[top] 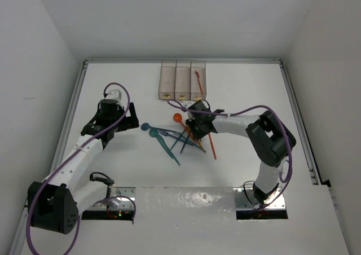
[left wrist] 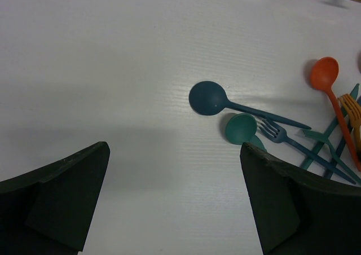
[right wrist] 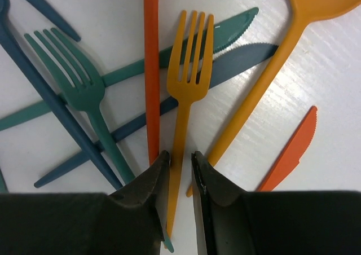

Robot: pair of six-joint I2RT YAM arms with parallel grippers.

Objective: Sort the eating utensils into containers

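The utensils lie in a loose pile (top: 180, 136) mid-table. In the right wrist view, my right gripper (right wrist: 180, 162) is narrowly open, its fingertips straddling the handle of a yellow-orange fork (right wrist: 189, 57) that lies on the pile. Beside it are a red handle (right wrist: 151, 69), a teal fork (right wrist: 79, 86), a teal knife (right wrist: 225, 32), a blue knife (right wrist: 237, 60), an orange spoon (right wrist: 316, 1) and a red knife (right wrist: 290, 150). My left gripper (left wrist: 175, 193) is open and empty over bare table, left of a dark blue spoon (left wrist: 208, 98) and a teal spoon (left wrist: 241, 128). The three joined containers (top: 183, 80) stand at the back; the right one holds a red utensil (top: 198, 79).
White walls enclose the table on the left, back and right. Purple cables loop over both arms (top: 248, 111). The arm bases sit on metal plates (top: 259, 204) at the near edge.
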